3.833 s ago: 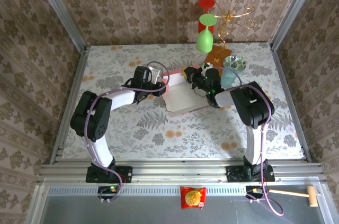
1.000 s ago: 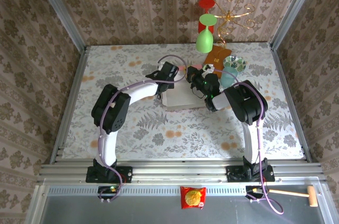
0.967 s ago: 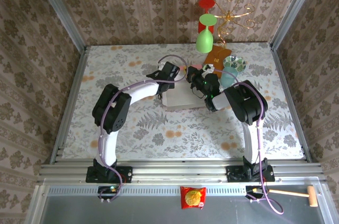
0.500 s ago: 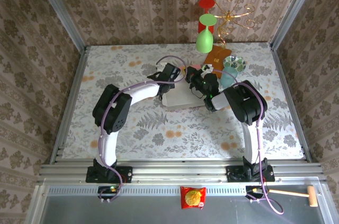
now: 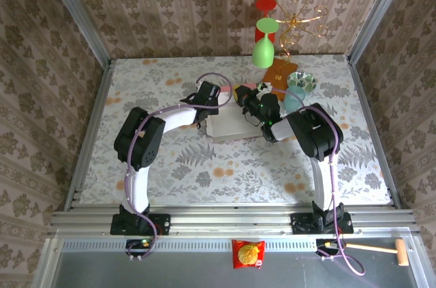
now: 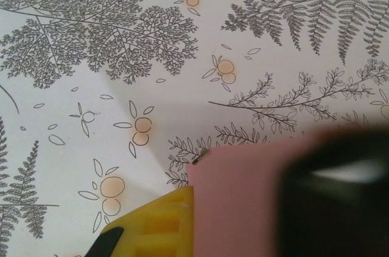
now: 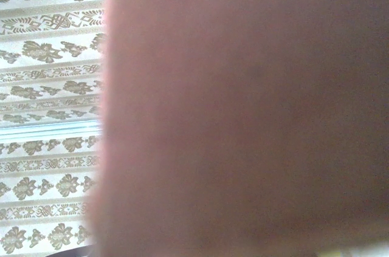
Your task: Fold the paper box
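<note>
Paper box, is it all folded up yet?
Not yet. Done: the paper box looks partly folded, with one pink panel raised close against the right wrist camera. In hand: the left gripper and right gripper both sit at its edges. Left: the whitish part lying flat on the table needs its flaps and tabs closed.

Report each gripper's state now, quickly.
Left gripper: at the paper box; open or shut cannot be told.
Right gripper: open or shut cannot be told; paper box blocks its camera.
</note>
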Controlling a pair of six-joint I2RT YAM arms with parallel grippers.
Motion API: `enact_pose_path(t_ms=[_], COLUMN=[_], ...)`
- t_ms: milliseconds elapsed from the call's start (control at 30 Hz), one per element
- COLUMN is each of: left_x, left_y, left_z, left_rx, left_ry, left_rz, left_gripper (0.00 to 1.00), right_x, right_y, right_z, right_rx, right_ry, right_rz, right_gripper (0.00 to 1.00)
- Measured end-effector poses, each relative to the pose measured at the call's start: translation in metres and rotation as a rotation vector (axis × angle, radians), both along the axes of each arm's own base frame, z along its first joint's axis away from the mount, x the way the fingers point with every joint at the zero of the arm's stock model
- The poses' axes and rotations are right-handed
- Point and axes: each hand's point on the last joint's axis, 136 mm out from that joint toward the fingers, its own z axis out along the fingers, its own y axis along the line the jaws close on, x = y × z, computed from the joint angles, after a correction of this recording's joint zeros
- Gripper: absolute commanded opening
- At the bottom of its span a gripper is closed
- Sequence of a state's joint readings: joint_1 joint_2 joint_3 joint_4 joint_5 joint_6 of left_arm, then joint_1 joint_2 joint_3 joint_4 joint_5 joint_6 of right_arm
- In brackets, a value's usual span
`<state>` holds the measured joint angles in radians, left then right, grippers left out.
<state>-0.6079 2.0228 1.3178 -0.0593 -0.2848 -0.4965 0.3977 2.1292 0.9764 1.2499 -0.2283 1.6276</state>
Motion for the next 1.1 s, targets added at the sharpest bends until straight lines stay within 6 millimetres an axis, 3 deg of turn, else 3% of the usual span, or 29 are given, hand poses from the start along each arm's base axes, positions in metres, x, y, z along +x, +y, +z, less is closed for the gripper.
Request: enact_pose_path(t_ms=[400,433,600,733,833,967,1100], left_x=[-0.001,-0.001,0.000,-0.007,-0.009,-0.012,-0.021], left_y=[0.006,0.007,0.012,0.027,0.051,0.075,0.085], left_z=[-0.001,-0.001,-0.001,0.000,0.003,0.015,0.030], left_rx=[0.018,0.019,0.036,0.062,0.083,0.101,0.102], left_ry=[0.045,0.044,0.034,0.041,0.061,0.090,0.133], left_rz=[0.120,0.123,0.127,0.125,0.144,0.152,0.126], left_gripper=[0.00,0.00,0.00,0.00,0.00,0.00,0.00], right_x=[0.000,0.000,-0.009,-0.027,-0.038,-0.052,-0.064], right_y=[0.004,0.005,0.002,-0.007,-0.015,-0.030,-0.051], right_z=[-0.001,-0.001,-0.014,-0.018,0.004,0.059,0.097], right_rx=[0.002,0.002,-0.009,-0.048,-0.063,-0.082,-0.149], right_ry=[0.005,0.005,0.070,0.151,0.168,0.117,0.092], right_rz=[0.006,0.007,-0.002,-0.023,-0.040,-0.066,-0.102], right_gripper=[0.00,0.04,0.45,0.57,0.61,0.61,0.56])
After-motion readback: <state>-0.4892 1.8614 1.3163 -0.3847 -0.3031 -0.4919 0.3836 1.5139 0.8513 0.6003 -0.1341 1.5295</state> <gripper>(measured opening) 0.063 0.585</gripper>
